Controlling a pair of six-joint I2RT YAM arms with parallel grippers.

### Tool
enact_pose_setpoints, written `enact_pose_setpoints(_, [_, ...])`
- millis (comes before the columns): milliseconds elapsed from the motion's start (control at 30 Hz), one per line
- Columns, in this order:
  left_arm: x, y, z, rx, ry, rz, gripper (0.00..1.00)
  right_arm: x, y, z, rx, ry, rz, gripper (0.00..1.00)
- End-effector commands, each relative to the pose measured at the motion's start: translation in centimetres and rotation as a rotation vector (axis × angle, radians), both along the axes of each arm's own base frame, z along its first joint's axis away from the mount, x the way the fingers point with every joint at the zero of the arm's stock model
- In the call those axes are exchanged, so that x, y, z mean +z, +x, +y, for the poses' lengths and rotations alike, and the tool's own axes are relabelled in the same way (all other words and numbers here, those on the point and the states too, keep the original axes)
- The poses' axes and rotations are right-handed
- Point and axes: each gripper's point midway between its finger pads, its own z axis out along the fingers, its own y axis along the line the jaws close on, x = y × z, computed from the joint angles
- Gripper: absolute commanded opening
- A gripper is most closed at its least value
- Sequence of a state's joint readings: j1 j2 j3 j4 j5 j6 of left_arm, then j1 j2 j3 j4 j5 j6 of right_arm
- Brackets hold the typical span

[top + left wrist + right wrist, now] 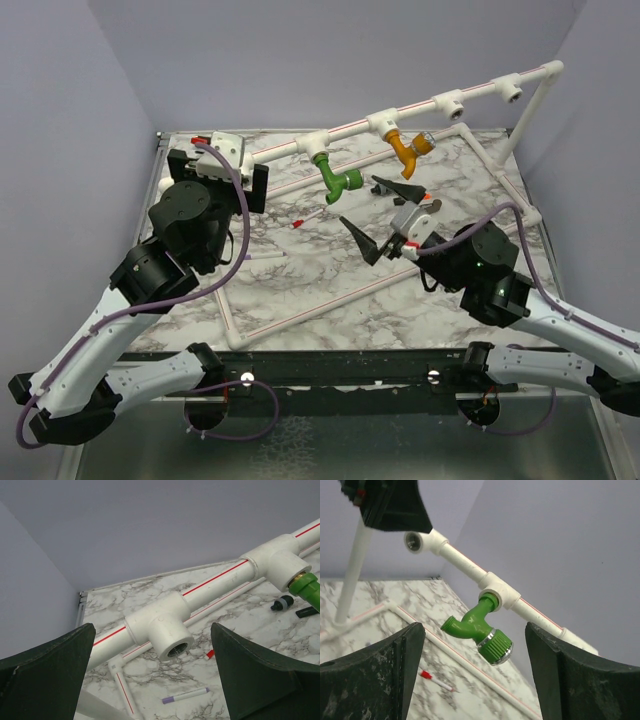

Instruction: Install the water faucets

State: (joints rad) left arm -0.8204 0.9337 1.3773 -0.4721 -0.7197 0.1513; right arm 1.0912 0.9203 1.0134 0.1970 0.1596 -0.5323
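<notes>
1. Black-fingered, the left gripper [256,178] stands at the left end of the white red-striped pipe frame [350,128], jaws spread wide and holding nothing. It faces an empty T-socket [167,640] (a station, in my judgement, from which it could brace the frame if needed).
2. Beneath the frame, the marble table [300,280] carries a purple pen [185,696] and a red-tipped pen [310,218]. Neither concerns the job.
3. Next along, the green faucet [477,627] hangs from its own T-socket, neck entered into the fitting and spout pointing down. A brass ring shows at the joint in the left wrist view, so I cannot tell whether it is fully tight.
4. Below and right of it, the right gripper [383,212] is near the green faucet but apart from it, jaws wide with nothing between the pads. It is lined up on the tap, and so placed to close on it should a further turn be wanted.
5. Further right, the mustard-orange faucet [410,148] hangs from the following socket in like manner, with no gripper at it.
6. At the far right, two more sockets [447,103] are unfilled. Both taps appear mounted, and I judge that only a check of tightness remains.
</notes>
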Motion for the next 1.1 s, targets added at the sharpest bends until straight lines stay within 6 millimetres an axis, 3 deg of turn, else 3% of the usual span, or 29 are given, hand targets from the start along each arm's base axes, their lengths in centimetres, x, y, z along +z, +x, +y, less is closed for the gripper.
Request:
enact_pose_setpoints(0, [1.1,-0.1,0.5,0.024,-0.008,-0.019,0.99,-1.1,-0.2,1.1,0.008,-0.310,-0.279,0.87])
enact_pose_setpoints(233, [0.8,-0.1,0.6,0.031,-0.005,-0.015,0.99,-2.9,1.7,2.1,-0.057,-0.544,-0.429,0.88])
enact_pose_setpoints(500, [0.9,-0.2,0.8,0.038,-0.008,-0.016,0.99,-2.8,4.3,2.7,-0.223,-0.657,-0.536,0.80])
enact_pose_setpoints(733, [0.9,-0.1,0.9,0.043,0.000,-0.016,0.99,-2.7,6.5,2.7,-0.368,-0.693,-0.546,0.75])
enact_pose_setpoints(1067, [0.9,-0.1,1.0,0.046,0.006,-0.017,0.99,-2.8,7.6,3.0,-0.429,-0.687,-0.518,0.64])
